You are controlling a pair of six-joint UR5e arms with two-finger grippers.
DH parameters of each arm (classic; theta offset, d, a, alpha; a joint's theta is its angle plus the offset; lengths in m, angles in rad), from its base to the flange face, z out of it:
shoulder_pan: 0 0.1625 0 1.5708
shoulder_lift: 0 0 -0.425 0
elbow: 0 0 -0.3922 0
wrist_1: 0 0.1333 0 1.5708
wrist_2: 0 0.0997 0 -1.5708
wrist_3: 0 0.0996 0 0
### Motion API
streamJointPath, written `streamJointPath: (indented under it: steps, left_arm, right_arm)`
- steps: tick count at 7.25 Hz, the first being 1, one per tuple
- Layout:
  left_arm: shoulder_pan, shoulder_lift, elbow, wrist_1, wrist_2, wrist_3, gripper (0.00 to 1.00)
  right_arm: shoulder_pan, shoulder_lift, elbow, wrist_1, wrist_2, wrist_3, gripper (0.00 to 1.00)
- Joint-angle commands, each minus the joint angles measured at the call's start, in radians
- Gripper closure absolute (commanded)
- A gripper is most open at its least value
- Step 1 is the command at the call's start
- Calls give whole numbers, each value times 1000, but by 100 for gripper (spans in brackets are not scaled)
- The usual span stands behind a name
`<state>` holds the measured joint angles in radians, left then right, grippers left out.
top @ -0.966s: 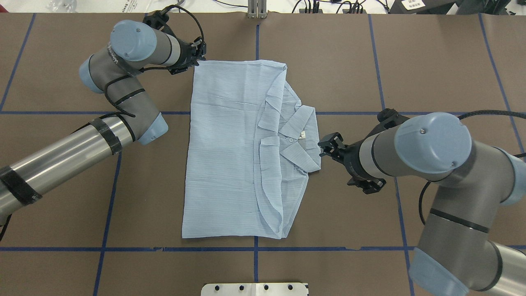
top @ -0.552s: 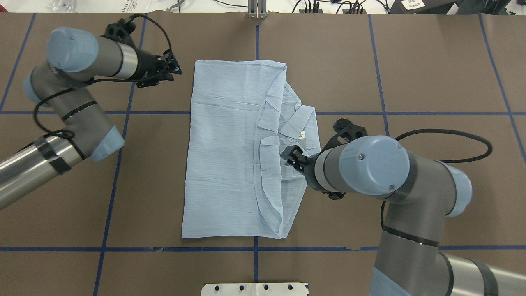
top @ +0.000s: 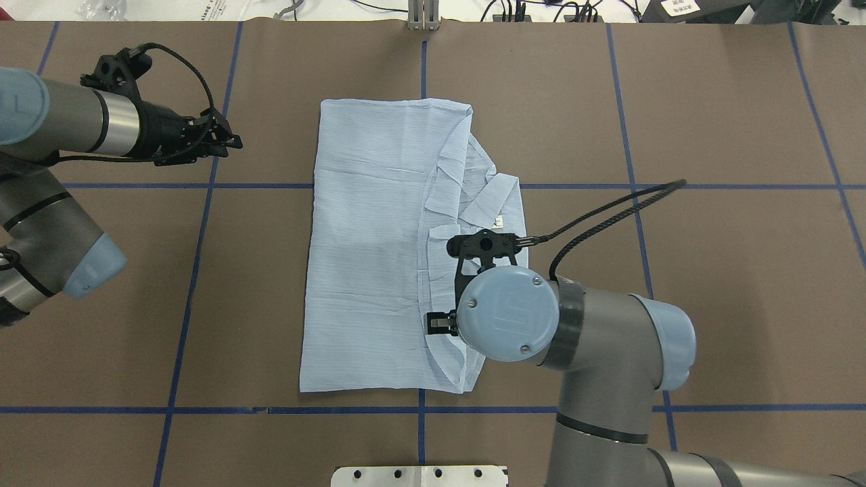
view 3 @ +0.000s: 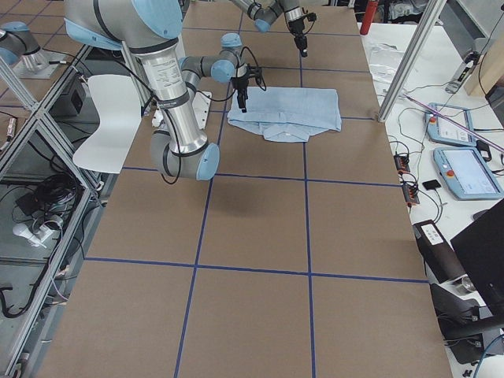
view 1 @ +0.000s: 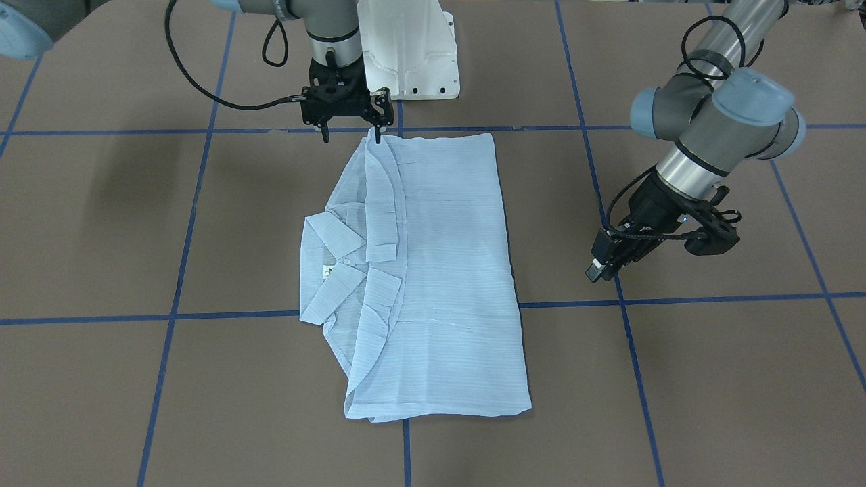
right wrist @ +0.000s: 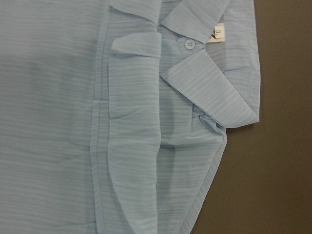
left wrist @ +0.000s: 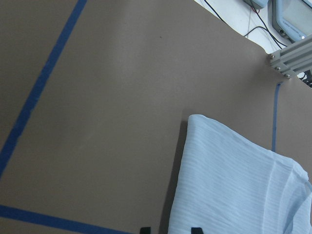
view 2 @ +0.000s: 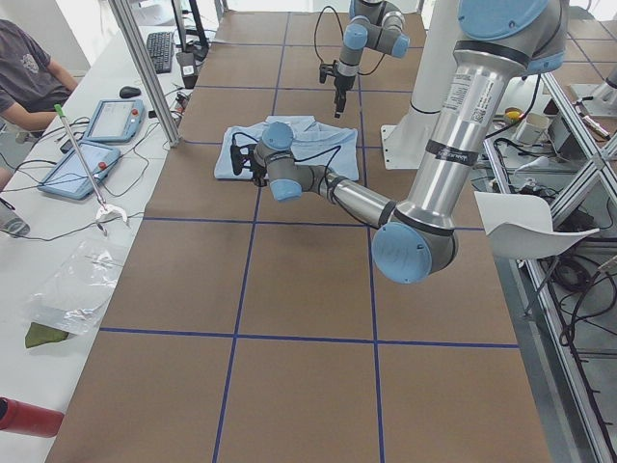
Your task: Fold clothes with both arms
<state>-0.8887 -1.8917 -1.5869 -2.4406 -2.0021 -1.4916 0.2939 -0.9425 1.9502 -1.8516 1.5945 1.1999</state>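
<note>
Exterior front-facing: striped pale-blue shirt [view 1: 440, 270] folded flat on brown table [view 1: 710, 379]; right gripper [view 1: 350, 135] spread, empty, over hem corner near white pedestal [view 1: 406, 47]. Overhead exterior: left gripper [top: 230, 141] parted, empty, well apart. Right wrist-mounted: loose sleeve folds [right wrist: 131, 122] beside collar [right wrist: 209, 83]; risks pinching one layer, dragging folds open.

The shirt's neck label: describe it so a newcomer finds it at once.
On the brown table lies one folded pale-blue shirt. Its collar lies on the right arm's side. Between the collar wings, beside a white button, sits the label, the only white rectangle.
</note>
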Motion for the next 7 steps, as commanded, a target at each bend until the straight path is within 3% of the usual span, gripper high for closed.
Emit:
streamJointPath:
  steps: [1,3,7]
  left_arm:
    - [-6,13,-2,0,-4,2,62]
    - [-6,16,-4,0,-4,1,62]
    - [-6,46,-18,0,-14,1,62]
  right_arm:
    - [-12,97,-54,-168,-41,-357,0]
    - [-25,207,-236,-170,-56,-399,0]
    - [-64,218,-307,-169,-68,-440,0]
